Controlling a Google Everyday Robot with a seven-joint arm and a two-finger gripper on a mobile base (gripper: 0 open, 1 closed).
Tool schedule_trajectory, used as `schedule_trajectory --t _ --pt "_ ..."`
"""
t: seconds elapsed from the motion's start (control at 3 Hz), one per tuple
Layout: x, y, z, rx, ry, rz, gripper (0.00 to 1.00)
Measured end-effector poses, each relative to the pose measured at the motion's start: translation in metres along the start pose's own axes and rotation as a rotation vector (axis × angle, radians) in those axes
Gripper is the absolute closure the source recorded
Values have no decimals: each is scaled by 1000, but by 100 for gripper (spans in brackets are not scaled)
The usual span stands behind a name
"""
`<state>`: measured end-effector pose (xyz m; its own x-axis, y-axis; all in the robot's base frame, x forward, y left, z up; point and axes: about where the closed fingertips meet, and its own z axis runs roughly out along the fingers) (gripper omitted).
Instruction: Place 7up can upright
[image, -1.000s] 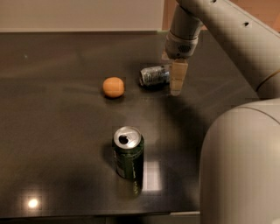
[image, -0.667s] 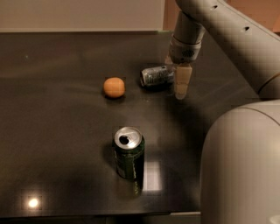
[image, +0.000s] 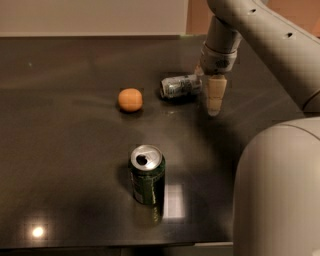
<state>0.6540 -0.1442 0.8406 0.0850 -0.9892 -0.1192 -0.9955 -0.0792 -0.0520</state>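
Note:
The 7up can (image: 180, 86), silvery-grey with faint dark print, lies on its side on the dark table (image: 65, 150), a little right of the middle and towards the back. My gripper (image: 214, 100) points down just to the right of the can's right end, its tip close to the table top. It holds nothing that I can see. The arm comes down to it from the top right.
A dark green can (image: 147, 175) with a silver top stands upright near the front middle. A small orange fruit (image: 130, 99) lies left of the 7up can. My pale robot body (image: 280, 195) fills the front right corner. The table's front edge is near the bottom.
My gripper has shifted a little to the right and towards the front, away from the can's end. The 7up can has not moved.

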Motion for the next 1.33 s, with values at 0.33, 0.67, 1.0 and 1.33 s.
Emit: schedule_trajectory --t 0.33,0.67,1.0,1.33 --pt "2 0 -6 7 -9 -6 0" --pt "2 -1 -14 20 -18 -10 0" --pt "6 -6 -33 50 -38 -2 0" --pt "6 -5 -77 130 -82 -5 0"
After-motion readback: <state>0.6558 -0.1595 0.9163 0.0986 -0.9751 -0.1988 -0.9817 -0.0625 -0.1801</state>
